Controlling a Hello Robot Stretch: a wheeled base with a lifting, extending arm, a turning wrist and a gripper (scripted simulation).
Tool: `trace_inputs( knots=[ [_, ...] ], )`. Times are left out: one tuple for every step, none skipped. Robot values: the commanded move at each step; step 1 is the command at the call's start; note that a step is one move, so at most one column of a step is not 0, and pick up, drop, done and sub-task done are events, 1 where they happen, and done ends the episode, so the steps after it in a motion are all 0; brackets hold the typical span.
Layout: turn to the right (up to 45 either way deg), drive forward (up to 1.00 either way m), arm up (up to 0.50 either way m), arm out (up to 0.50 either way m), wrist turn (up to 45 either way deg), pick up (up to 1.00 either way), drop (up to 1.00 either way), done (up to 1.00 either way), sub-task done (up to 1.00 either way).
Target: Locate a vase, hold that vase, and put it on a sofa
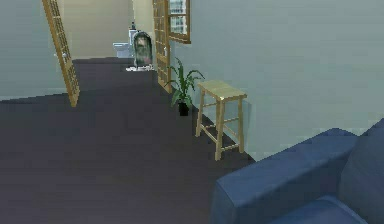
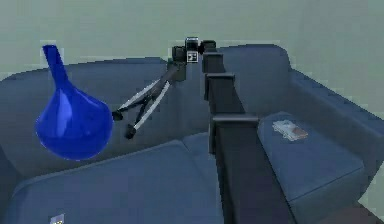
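Note:
A blue vase (image 2: 72,118) with a round belly and a thin neck leans in front of the blue sofa (image 2: 300,80) at the arm side view's left. Its base ends just above the seat cushion. The dark arm runs up from the bottom edge, and my gripper (image 2: 122,122) points its thin fingers (image 2: 140,100) down-left toward the vase's side. I cannot tell whether the gripper holds the vase. The sofa's arm and corner (image 1: 300,180) also show at the forward view's lower right.
A small white and red item (image 2: 290,130) lies on the sofa's right cushion. A wooden stool (image 1: 220,115) and a potted plant (image 1: 183,85) stand by the right wall. Dark floor leads to an open wooden door (image 1: 62,50) and a toilet (image 1: 125,48) beyond.

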Motion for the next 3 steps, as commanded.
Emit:
trace_inputs(
  knots=[
    [0.0, 0.00, 0.00, 0.00, 45.0, 0.00, 0.00, 0.00, 0.00],
    [0.0, 0.00, 0.00, 0.00, 45.0, 0.00, 0.00, 0.00, 0.00],
    [0.0, 0.00, 0.00, 0.00, 36.0, 0.00, 0.00, 0.00, 0.00]
  ],
)
